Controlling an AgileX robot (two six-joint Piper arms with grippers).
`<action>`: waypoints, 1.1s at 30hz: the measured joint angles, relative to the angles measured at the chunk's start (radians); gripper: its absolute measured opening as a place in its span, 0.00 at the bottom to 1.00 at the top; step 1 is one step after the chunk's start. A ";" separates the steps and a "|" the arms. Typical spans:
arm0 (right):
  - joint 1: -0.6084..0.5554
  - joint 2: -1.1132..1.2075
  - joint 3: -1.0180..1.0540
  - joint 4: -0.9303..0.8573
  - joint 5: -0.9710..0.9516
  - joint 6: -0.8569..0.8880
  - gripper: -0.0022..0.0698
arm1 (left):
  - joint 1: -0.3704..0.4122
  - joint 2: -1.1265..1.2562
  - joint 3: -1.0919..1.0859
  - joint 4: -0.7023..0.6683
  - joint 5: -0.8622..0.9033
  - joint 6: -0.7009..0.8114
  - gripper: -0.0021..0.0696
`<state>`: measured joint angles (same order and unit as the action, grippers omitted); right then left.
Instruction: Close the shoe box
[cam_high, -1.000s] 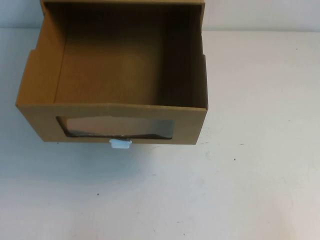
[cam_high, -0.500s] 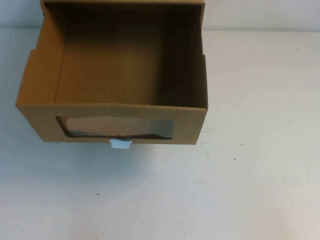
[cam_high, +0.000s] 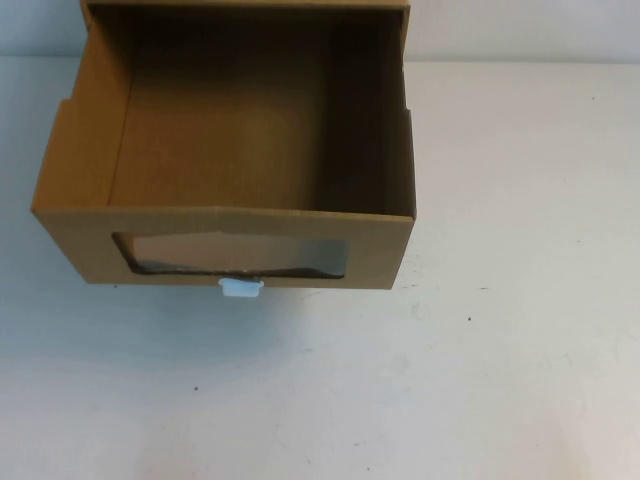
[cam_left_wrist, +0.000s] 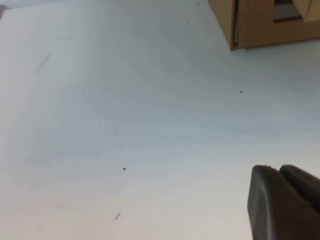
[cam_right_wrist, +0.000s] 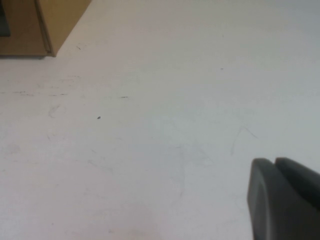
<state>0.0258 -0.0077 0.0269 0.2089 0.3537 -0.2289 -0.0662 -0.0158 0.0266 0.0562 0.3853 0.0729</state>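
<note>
While its drawer stands pulled out, the shoe box (cam_high: 225, 160) sits on the white worktop (cam_high: 500, 350); left claw (cam_left_wrist: 285, 200) and right claw (cam_right_wrist: 285, 197) hover well apart from it, grip state unclear.

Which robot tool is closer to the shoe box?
Left, probably. The shoe box sits on the robot's left side of the table. The left tool and the right tool both hover over the table, short of it.
</note>
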 joint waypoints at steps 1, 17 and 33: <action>0.000 0.000 0.000 0.000 0.000 0.000 0.01 | 0.000 0.000 0.000 0.000 0.000 0.000 0.02; 0.000 0.000 0.000 0.000 0.000 0.000 0.01 | 0.000 0.000 0.000 0.226 -0.079 0.003 0.02; 0.000 0.000 0.000 0.000 0.000 0.000 0.01 | 0.000 0.000 0.000 -0.248 -0.308 -0.442 0.02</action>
<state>0.0258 -0.0077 0.0269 0.2089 0.3537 -0.2289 -0.0662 -0.0158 0.0266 -0.1917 0.0773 -0.3692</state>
